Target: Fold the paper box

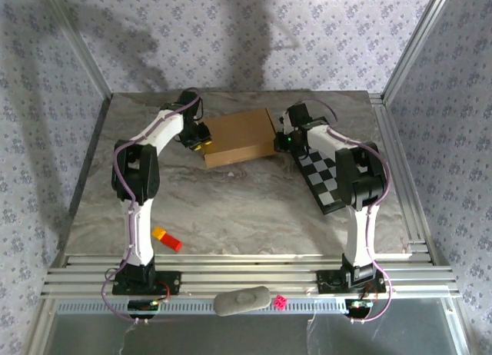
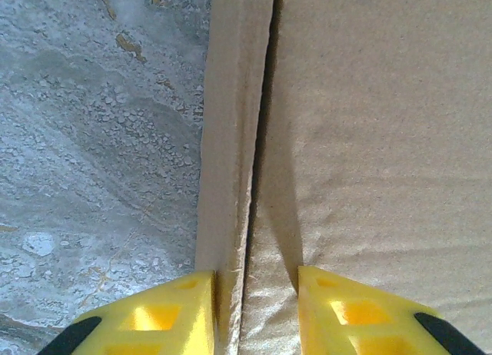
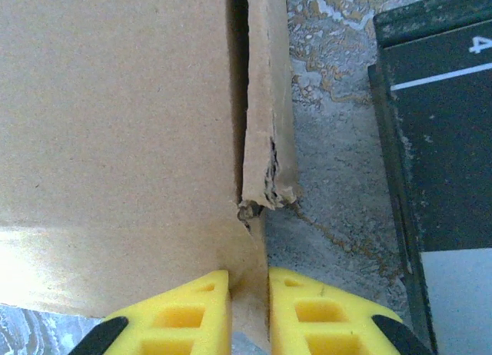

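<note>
paper box lies flat at the far middle of the table, directly between both grippers. left gripper at the box's left edge: jaws partly apart, astride the side wall. outer finger touches the wall, inner finger stands clear of it, so no clamp. right gripper at the box's right edge: jaws nearly together, at the thin cardboard wall just below a torn corner. checkered board just beside that edge.

Black-and-white checkered board flat on marble tabletop, right side, angled. Orange-and-yellow block front left, just short of aluminium rails. Grey oblong pad and small pink piece side by side, nearer than rails. Floral-patterned walls around.
</note>
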`<state>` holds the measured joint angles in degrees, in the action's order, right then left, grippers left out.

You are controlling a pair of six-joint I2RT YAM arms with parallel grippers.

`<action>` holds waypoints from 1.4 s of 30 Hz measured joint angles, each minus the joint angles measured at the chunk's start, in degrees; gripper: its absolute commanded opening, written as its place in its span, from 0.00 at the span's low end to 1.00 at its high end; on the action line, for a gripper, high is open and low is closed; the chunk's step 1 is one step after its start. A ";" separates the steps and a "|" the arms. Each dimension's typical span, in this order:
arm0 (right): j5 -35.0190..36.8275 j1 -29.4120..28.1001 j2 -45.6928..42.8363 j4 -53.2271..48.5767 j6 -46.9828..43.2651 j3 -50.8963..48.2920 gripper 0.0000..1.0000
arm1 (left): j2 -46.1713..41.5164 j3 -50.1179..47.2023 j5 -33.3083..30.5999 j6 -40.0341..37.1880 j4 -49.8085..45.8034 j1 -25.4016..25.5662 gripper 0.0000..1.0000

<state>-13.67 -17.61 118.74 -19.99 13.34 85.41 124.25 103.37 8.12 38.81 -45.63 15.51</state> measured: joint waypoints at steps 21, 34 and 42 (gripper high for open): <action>0.79 0.52 -0.85 1.05 0.55 -1.01 0.46 | 0.31 0.74 0.04 -0.44 -1.20 -0.13 0.28; -3.10 2.69 -5.42 -1.42 6.58 -3.96 0.24 | 0.31 0.74 0.04 -0.44 -1.18 -0.13 0.28; -3.72 2.58 -2.03 -2.58 7.26 -0.98 0.21 | 0.31 0.74 0.07 -0.44 -1.16 -0.13 0.27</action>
<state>-17.39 -15.03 116.71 -22.57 20.60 84.42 124.55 104.12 8.19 38.37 -46.78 15.38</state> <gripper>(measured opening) 0.215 0.276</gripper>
